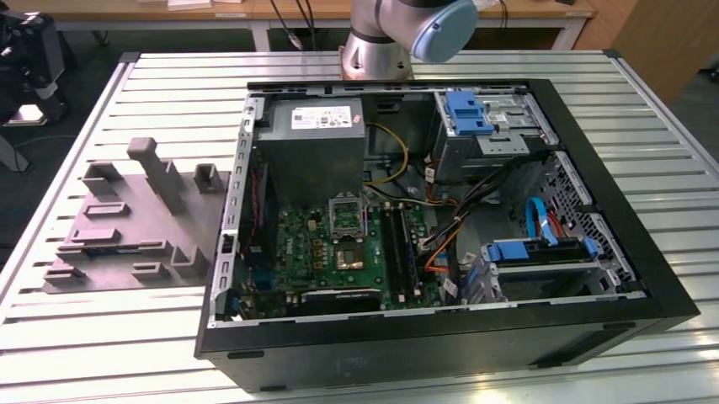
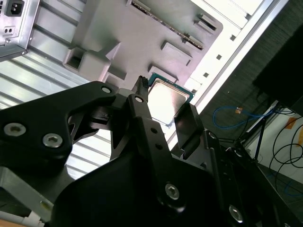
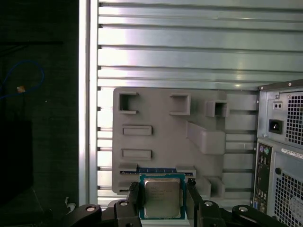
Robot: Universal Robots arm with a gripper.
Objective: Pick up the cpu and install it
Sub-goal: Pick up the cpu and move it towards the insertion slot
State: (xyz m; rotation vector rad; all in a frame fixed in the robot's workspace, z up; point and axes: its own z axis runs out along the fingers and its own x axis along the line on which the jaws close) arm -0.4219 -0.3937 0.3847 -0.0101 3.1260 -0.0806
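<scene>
The cpu (image 3: pixel 162 198) is gripped at two opposite edges by the black fingers (image 3: pixel 134 195) of the gripper (image 3: pixel 162 191), its silvery top turned to both wrist views. It is held in the air, clear of the grey moulded tray (image 3: pixel 165 137), which lies on the slatted table (image 3: pixel 189 56) beside the open computer case (image 1: pixel 450 236).

I count one arm (image 1: pixel 380 42) with one pincer (image 3: pixel 162 191), two fingers (image 3: pixel 134 197) on it. One cpu (image 3: pixel 162 202). One grey tray (image 1: pixel 124 236) and one open case (image 1: pixel 450 345), both on one slatted tabletop (image 1: pixel 168 84). Inside the case: one green board (image 1: pixel 320 244), one grey box (image 1: pixel 309 156), two blue brackets (image 1: pixel 470 114).
</scene>
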